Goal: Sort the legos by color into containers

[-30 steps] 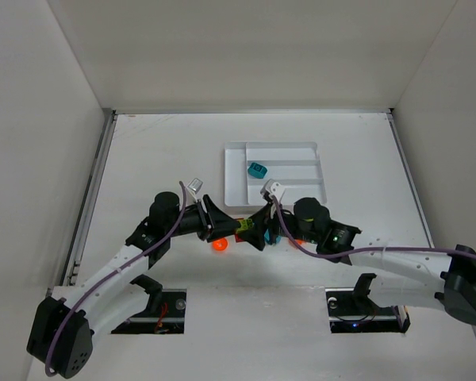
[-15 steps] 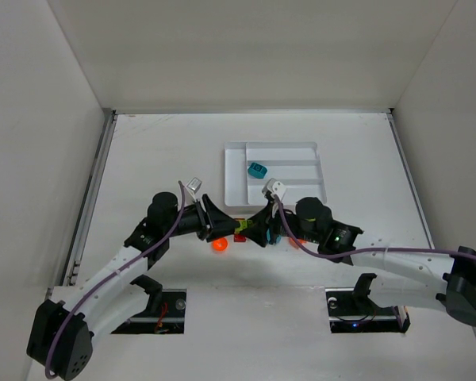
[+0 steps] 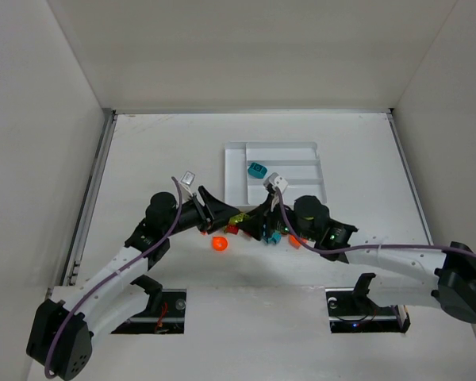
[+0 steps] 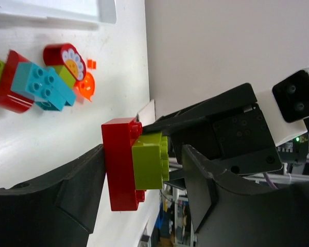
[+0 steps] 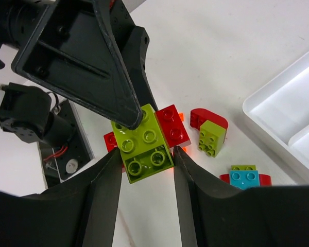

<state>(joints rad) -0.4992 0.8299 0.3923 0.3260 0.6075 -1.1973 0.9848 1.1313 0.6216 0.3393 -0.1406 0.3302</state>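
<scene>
A yellow-green brick (image 5: 144,144) sits stacked on a red brick (image 5: 172,126), held above the table between the two arms. My right gripper (image 5: 147,154) is shut on the green brick's sides. In the left wrist view the same green brick (image 4: 150,159) and red brick (image 4: 118,164) lie between the jaws of my left gripper (image 4: 143,159). These stand open: one finger rests against the red brick, the other is apart from the green one. The white tray (image 3: 236,151) lies beyond, holding a teal brick (image 3: 258,169).
Loose legos lie on the table below the grippers: an orange rounded piece (image 3: 220,244), a red arch with a green brick (image 5: 211,136), a teal brick on red (image 5: 244,177) and a red flower-print piece (image 4: 64,54). White walls enclose the table.
The right jaws have closed on the green brick and the left jaws have widened off the stack. Both grippers and the stack have shifted slightly toward the tray.
</scene>
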